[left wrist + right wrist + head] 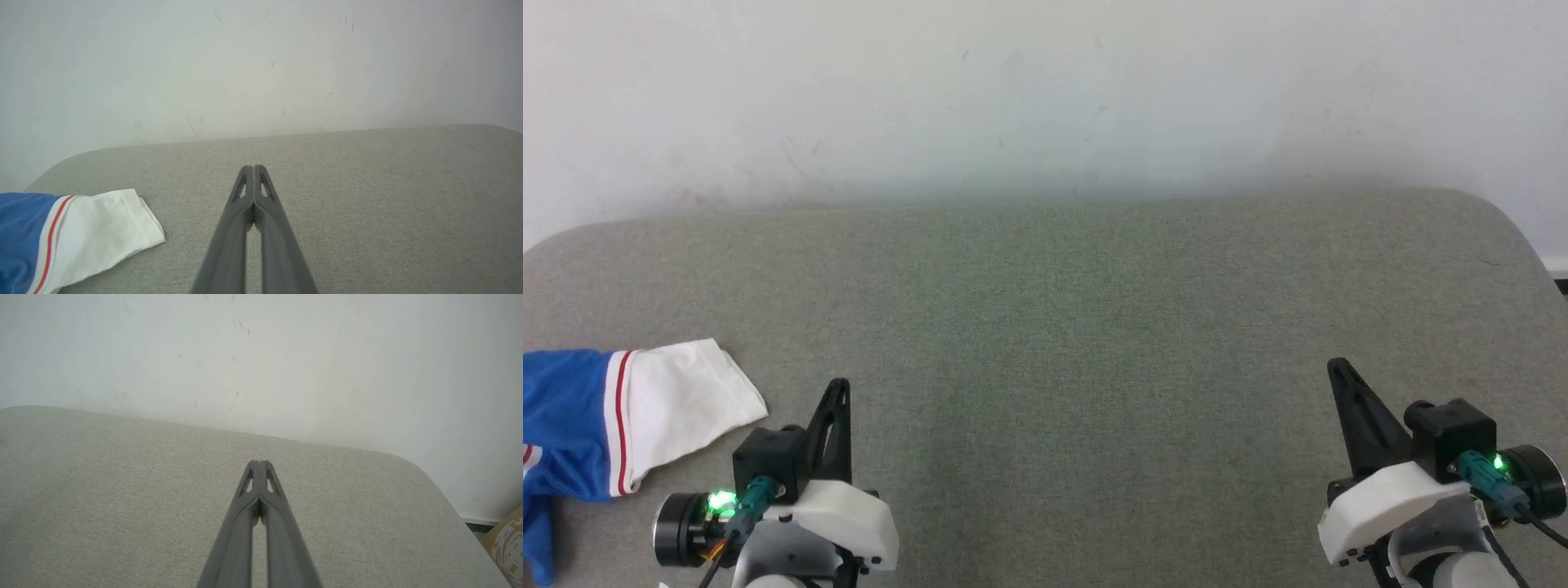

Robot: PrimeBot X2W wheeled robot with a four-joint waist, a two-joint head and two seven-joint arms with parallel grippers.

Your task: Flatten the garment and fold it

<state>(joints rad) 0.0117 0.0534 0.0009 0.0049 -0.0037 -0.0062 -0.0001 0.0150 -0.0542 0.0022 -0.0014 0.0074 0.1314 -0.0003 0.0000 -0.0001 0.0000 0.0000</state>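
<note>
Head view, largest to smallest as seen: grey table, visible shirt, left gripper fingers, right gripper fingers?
1. grey table
2. garment, cut off at frame edge
3. left gripper and right gripper fingers: near alike, angles differ, unranked.

Counter: grey-green woven fabric top, rounded far corners
Wall: white, scuffed, behind counter
Patterned object: yellow-white, beyond counter's corner
</note>
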